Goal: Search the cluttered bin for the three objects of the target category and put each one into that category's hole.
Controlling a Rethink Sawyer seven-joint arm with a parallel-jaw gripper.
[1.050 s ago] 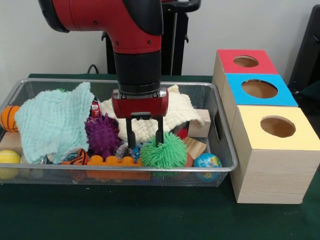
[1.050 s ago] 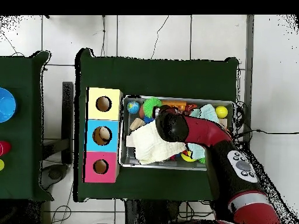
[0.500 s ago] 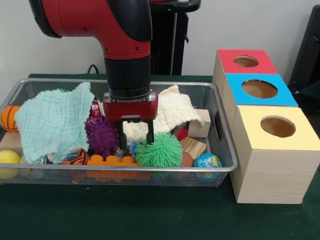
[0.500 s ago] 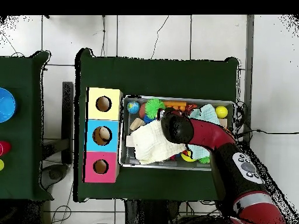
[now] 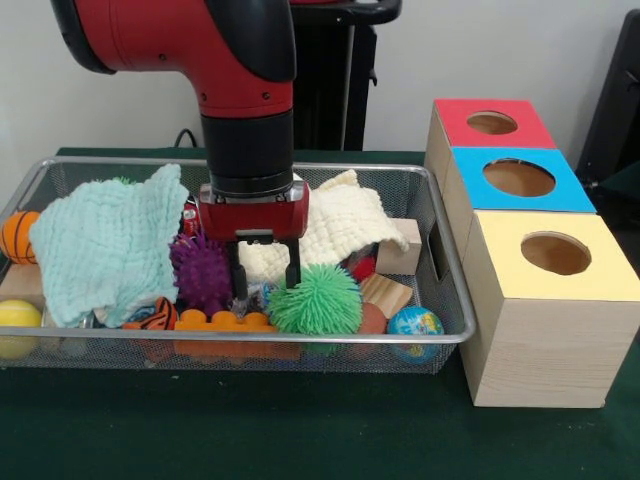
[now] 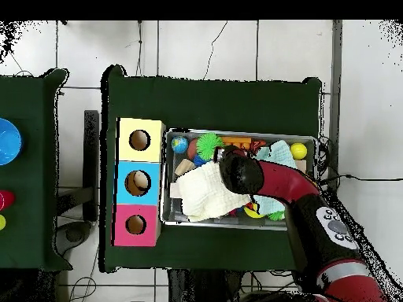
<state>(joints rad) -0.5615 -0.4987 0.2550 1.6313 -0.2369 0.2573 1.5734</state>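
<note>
Over the middle of the wire bin [image 5: 445, 330], the red and black arm [image 5: 245, 100] comes straight down, and its gripper [image 5: 265, 285] hangs with both black fingers [image 5: 237, 285] parted by a moderate gap and holding nothing. The fingertips reach down among the clutter, between the purple spiky ball [image 5: 203, 270] on one side and the green fuzzy ball [image 5: 315, 300] on the other; the finger nearer the green ball looks to be touching its fringe, though the front view does not settle that. Just below the tips lies an orange toy brick [image 5: 225, 322] against the bin's front wall.

A pale green cloth [image 5: 110, 245] is heaped over the bin's left part in the front view, and a cream cloth [image 5: 340, 225] is draped behind the gripper. An orange ball [image 5: 18, 235] and a yellow ball [image 5: 18, 322] sit at the left end, a small globe-patterned ball [image 5: 414, 324] rests at the front right corner, and two wooden blocks [image 5: 400, 250] lie near it.

Beside the bin on the green counter [image 5: 300, 430] stand three wooden boxes in a row, each with a round hole in its top: the yellow box [image 5: 545, 300] nearest the camera, the blue box [image 5: 520, 180] in the middle, and the red box [image 5: 490, 122] farthest.

From overhead the arm hides the gripper.
</note>
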